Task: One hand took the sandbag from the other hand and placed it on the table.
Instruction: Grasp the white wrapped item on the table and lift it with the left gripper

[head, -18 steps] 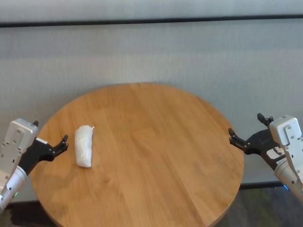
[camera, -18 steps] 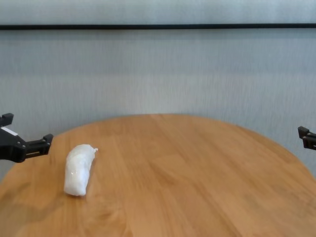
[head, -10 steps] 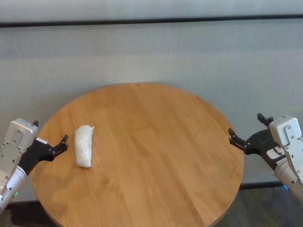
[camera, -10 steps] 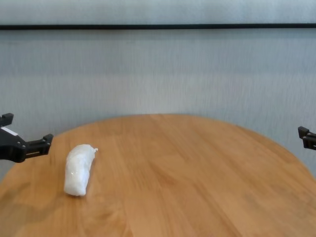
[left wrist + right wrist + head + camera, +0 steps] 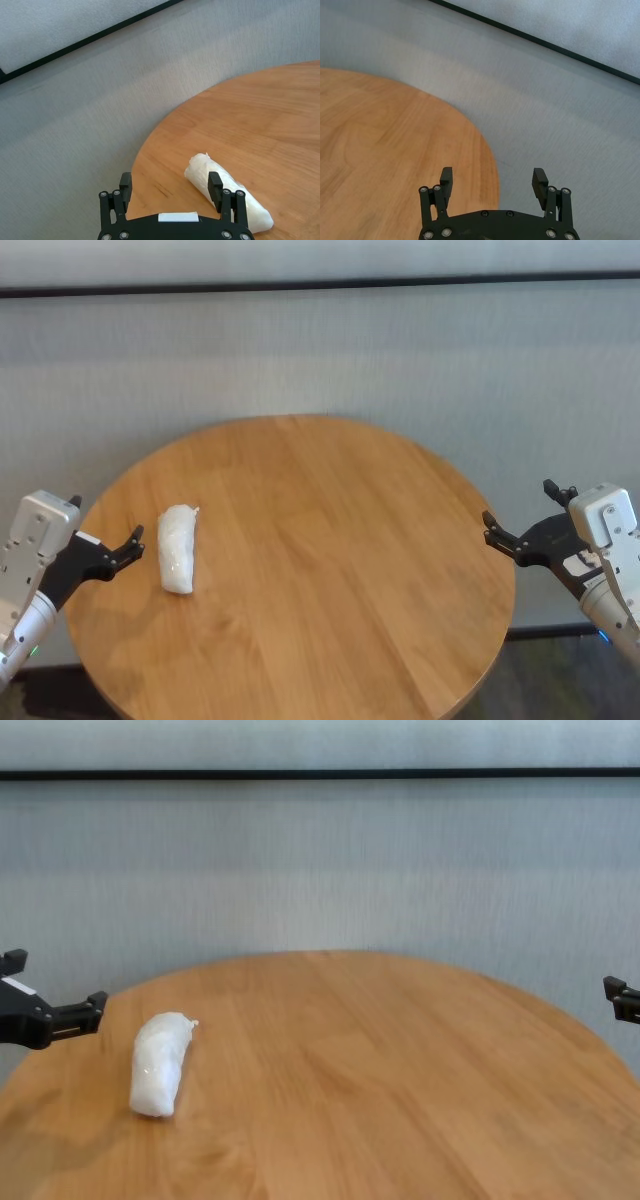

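Observation:
The white sandbag (image 5: 177,549) lies on the left part of the round wooden table (image 5: 330,540), its twisted tip pointing away from me. It also shows in the chest view (image 5: 158,1063) and the left wrist view (image 5: 197,172). My left gripper (image 5: 103,520), on the green-lit wrist, is open and empty just off the table's left edge, a short gap from the sandbag; its jaws frame the bag's end in the left wrist view (image 5: 170,179). My right gripper (image 5: 518,503), on the blue-lit wrist, is open and empty at the table's right edge (image 5: 493,173).
A grey wall with a dark horizontal strip (image 5: 320,285) stands behind the table. The table's bare wood stretches from the sandbag across to the right edge (image 5: 400,1070).

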Tool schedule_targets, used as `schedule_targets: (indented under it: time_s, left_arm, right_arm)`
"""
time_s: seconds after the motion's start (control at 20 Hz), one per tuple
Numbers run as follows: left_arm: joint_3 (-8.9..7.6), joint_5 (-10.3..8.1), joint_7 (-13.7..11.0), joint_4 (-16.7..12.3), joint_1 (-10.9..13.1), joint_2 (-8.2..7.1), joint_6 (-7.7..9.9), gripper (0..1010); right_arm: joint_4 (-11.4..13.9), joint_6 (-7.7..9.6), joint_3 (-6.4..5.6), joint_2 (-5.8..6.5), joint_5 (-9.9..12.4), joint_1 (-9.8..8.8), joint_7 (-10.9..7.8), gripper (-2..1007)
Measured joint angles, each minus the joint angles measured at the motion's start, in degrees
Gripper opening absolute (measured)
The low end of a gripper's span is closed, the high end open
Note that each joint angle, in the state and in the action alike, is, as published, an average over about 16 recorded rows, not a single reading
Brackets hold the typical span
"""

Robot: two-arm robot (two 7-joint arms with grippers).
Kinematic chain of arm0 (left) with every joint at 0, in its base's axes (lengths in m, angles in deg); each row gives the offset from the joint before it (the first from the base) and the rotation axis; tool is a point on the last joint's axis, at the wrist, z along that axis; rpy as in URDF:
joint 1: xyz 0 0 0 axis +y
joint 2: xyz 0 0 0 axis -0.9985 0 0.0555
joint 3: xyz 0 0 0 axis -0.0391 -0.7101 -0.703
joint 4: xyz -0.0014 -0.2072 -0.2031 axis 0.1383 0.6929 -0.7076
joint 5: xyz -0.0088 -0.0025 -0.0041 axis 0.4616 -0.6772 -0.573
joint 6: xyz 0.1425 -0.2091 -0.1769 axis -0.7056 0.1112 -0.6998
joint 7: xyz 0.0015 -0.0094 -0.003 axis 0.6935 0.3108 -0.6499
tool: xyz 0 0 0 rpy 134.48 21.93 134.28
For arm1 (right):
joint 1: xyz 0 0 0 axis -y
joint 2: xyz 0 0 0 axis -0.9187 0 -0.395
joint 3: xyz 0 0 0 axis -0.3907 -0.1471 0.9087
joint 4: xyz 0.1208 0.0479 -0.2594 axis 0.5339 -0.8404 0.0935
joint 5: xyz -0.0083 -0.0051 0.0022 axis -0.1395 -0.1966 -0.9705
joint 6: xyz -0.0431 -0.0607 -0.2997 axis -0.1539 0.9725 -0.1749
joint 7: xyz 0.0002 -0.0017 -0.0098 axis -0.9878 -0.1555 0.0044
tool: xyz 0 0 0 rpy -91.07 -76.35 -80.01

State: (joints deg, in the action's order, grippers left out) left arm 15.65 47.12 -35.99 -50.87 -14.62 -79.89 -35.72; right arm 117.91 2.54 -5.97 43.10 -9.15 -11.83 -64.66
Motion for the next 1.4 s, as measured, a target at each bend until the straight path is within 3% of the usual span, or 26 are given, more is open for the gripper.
schedule_targets:
  time_s: [1.4]
  left_arm:
    - [-0.05,0.02,-0.1,0.0,0.0,0.02,0.05,1000]
  right_arm:
    - [0.0,0.00,0.00,0.00,0.0,0.00,0.00,1001]
